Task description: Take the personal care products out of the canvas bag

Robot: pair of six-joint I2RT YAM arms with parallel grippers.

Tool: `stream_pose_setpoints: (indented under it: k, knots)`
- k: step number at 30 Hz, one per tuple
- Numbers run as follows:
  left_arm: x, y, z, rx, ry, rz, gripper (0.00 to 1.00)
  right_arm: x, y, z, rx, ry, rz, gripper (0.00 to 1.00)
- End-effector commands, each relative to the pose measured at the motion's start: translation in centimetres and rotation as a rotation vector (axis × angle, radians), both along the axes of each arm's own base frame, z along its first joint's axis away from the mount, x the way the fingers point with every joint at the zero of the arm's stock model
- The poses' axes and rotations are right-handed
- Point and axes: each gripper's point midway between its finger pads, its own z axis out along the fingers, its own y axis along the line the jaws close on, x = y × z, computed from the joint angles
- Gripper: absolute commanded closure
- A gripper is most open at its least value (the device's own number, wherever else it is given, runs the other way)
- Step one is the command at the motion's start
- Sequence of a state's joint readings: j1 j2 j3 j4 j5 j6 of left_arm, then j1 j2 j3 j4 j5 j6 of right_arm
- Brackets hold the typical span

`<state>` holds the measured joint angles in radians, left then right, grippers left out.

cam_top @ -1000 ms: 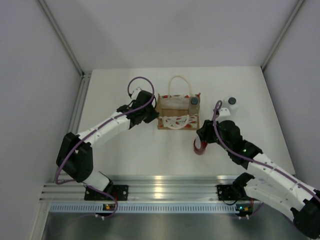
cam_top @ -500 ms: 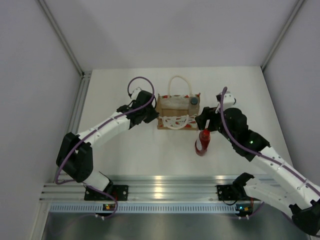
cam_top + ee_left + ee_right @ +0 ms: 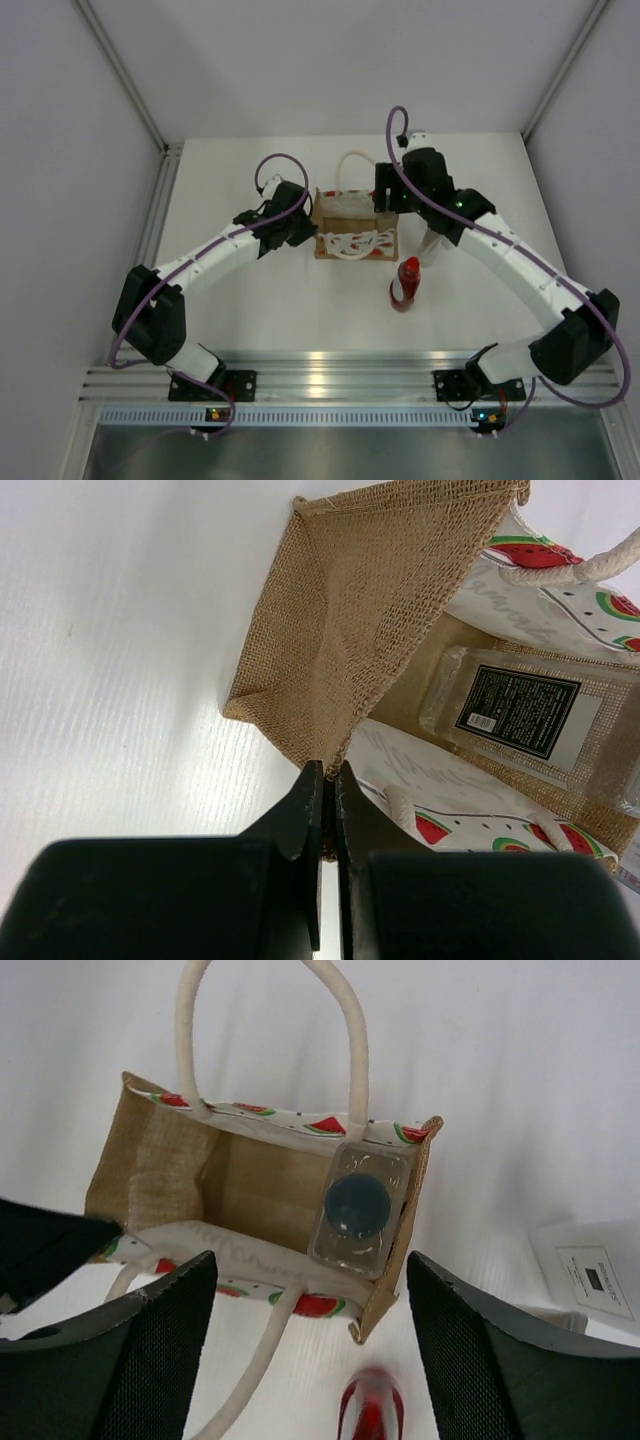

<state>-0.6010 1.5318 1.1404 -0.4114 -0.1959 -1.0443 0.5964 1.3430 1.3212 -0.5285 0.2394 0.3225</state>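
Observation:
The canvas bag [image 3: 356, 238] stands open at mid table. My left gripper [image 3: 303, 228] is shut on its burlap left side wall [image 3: 340, 630], the fabric pinched between the fingertips [image 3: 330, 775]. The pale grey bottle with a dark cap [image 3: 360, 1210] stands in the bag's right end; its black label shows in the left wrist view [image 3: 520, 710]. My right gripper [image 3: 310, 1360] is open and empty, hovering over the bag's right front corner [image 3: 385, 198]. The red bottle [image 3: 406, 283] stands on the table in front of the bag. The white bottle [image 3: 590, 1270] is right of the bag, mostly hidden under my right arm.
White walls close in the table at the back and on both sides. The bag's white rope handles [image 3: 358, 165] arch up at the back and hang over the front panel. The aluminium rail [image 3: 320, 385] runs along the near edge.
My right gripper has let go of the red bottle, left it standing on the table, and swung back and left to above the bag. The left arm has not moved.

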Motion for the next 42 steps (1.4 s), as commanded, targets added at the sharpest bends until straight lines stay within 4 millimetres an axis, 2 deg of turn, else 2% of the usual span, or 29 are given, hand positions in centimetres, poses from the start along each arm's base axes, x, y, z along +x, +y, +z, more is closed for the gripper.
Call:
stream_pose_setpoints:
  k: [1, 3, 4, 7, 10, 26, 34, 42]
  knots:
    - [0.1, 0.9, -0.6, 0.038, 0.016, 0.020, 1.00, 1.1, -1.0, -1.2, -0.045, 0.097, -0.055, 0.29]
    - [0.1, 1.1, -0.3, 0.040, 0.006, 0.026, 1.00, 2.2, -0.6, -2.1, -0.061, 0.118, -0.064, 0.31]
    - [0.2, 1.1, -0.2, 0.042, 0.003, 0.027, 1.00, 2.8, -0.6, -3.2, -0.080, 0.147, -0.072, 0.35]
    - [0.2, 1.3, 0.1, 0.045, -0.007, 0.029, 1.00, 3.7, -0.6, -3.6, -0.089, 0.169, -0.080, 0.43]
    - [0.2, 1.3, 0.2, 0.048, -0.012, 0.028, 1.00, 4.8, -0.7, -4.4, -0.098, 0.185, -0.094, 0.45]
    - [0.1, 1.5, -0.1, 0.054, -0.006, 0.030, 1.00, 5.7, -0.1, -8.4, -0.138, 0.272, -0.089, 0.48]
    - [0.1, 1.5, -0.2, 0.053, -0.005, 0.032, 1.00, 6.0, -0.4, -11.1, -0.173, 0.321, -0.128, 0.45]
    - [0.1, 1.6, -0.2, 0.056, -0.007, 0.034, 1.00, 6.5, -0.3, -12.5, -0.182, 0.344, -0.147, 0.44]
